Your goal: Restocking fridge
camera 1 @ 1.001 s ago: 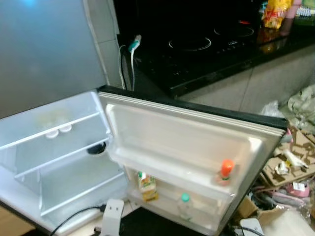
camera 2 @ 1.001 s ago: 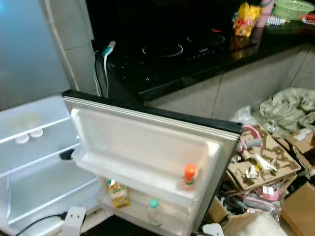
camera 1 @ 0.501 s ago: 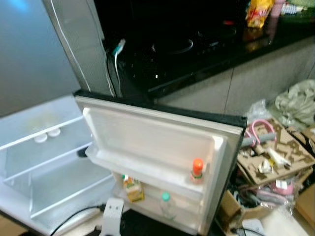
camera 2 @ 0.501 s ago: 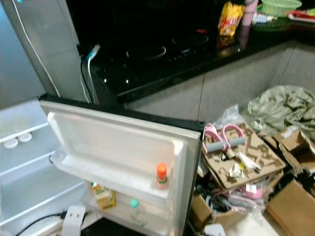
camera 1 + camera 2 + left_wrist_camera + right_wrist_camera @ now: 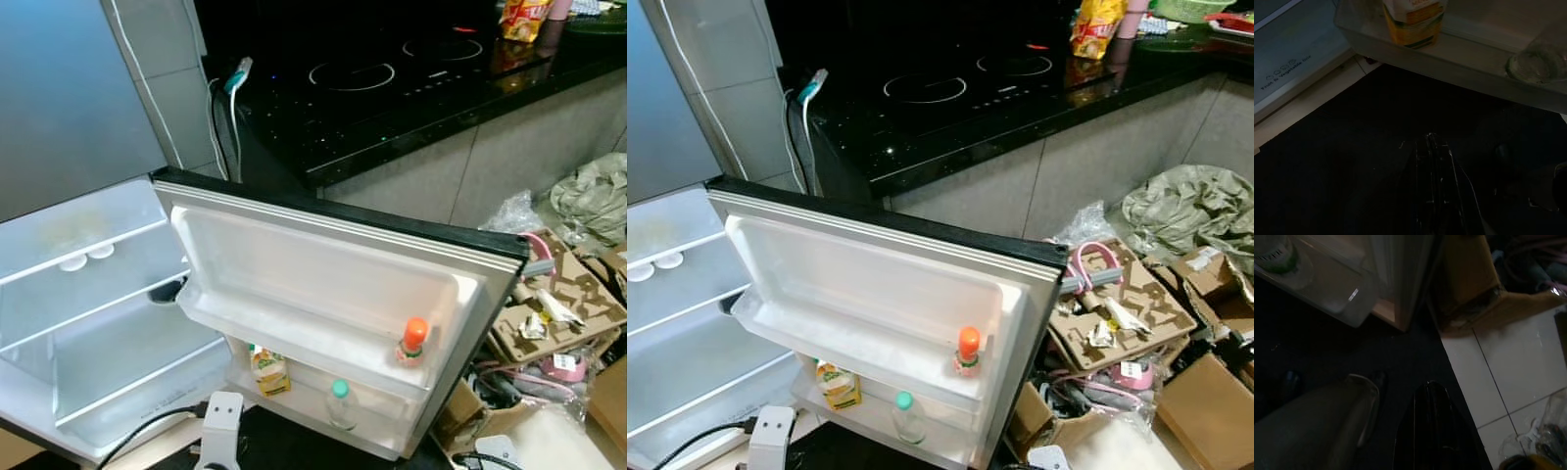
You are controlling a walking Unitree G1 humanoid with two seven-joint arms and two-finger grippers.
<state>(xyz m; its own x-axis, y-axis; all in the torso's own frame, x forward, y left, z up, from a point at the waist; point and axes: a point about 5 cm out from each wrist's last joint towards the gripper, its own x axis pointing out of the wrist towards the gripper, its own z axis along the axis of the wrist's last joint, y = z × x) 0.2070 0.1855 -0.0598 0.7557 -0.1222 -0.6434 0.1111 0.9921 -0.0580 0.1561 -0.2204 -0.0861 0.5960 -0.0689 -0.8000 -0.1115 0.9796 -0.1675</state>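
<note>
Left gripper [image 5: 1434, 147] hangs low over a dark mat [image 5: 1352, 161], fingers together; right gripper [image 5: 1432, 396] likewise, whether open I cannot tell. Fridge door [image 5: 333, 284] stands wide open, shelves [image 5: 88, 294] nearly bare. Upper door rack's right end holds an orange-capped bottle [image 5: 413, 341]; lower rack a juice carton [image 5: 266, 369] and green-capped bottle [image 5: 340, 403]. Cardboard clutter [image 5: 1127, 313] crowds the door's right edge.
</note>
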